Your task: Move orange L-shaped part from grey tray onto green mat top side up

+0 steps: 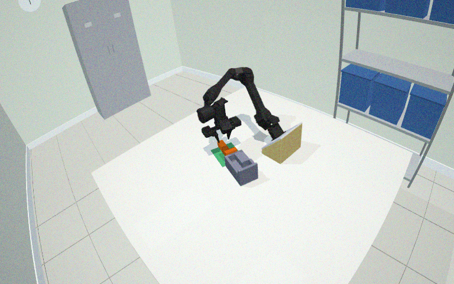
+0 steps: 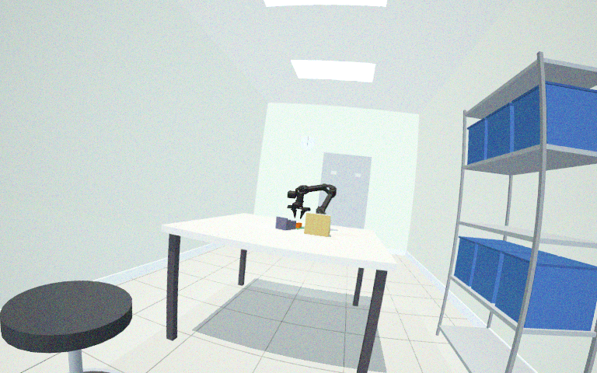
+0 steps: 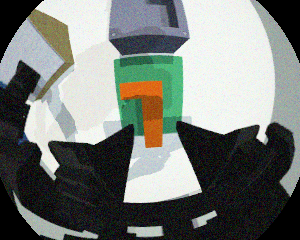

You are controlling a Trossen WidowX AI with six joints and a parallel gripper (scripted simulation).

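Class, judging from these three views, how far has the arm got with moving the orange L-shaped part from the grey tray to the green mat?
Done: the grey tray's L-shaped pocket is vacant, and the orange L-shaped part lies flat on the green mat.

In hand: the black parallel-jaw gripper is open above the part's near end, its fingers apart and gripping nothing.

Left: little that shows, perhaps only drawing the arm clear.
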